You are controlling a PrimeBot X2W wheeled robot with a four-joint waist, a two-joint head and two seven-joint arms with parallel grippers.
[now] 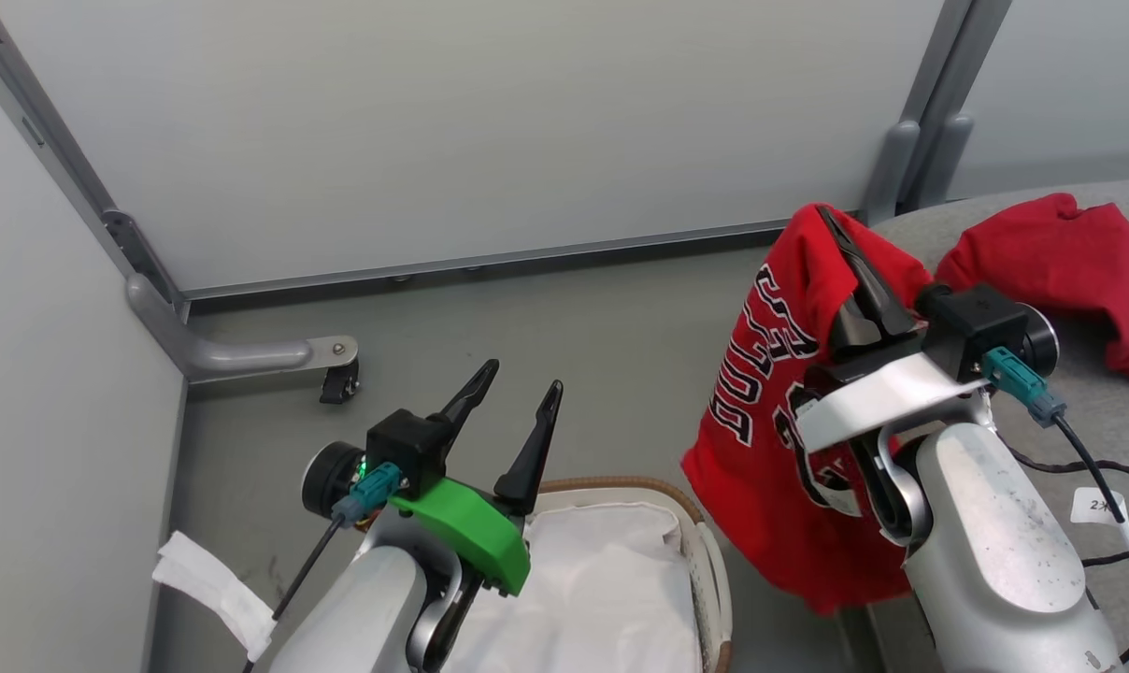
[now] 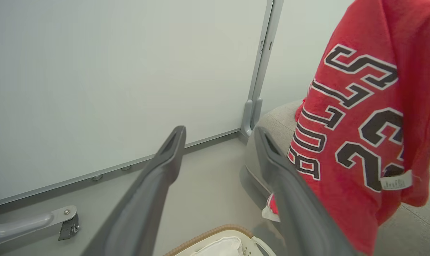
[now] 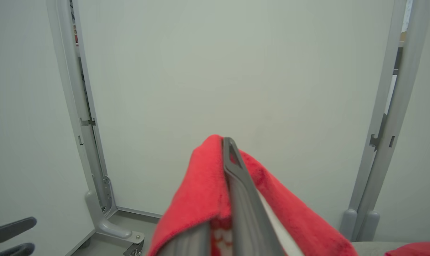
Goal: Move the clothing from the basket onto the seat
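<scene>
Red jersey [image 1: 761,439] pinched at its top by right gripper [image 1: 831,224], hung at seat [image 1: 1111,421] edge, second jersey [image 1: 1050,257] laid on seat, left gripper [image 1: 524,379] spread over basket [image 1: 635,488], white liner [image 1: 611,579] seen inside

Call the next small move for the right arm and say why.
Probably swing the right hand rightward until it is over the seat, before opening. It is shut on a red jersey that hangs beside the seat's edge, mostly above the floor; releasing here would likely drop it short. A second jersey already lies on the cushion.
</scene>
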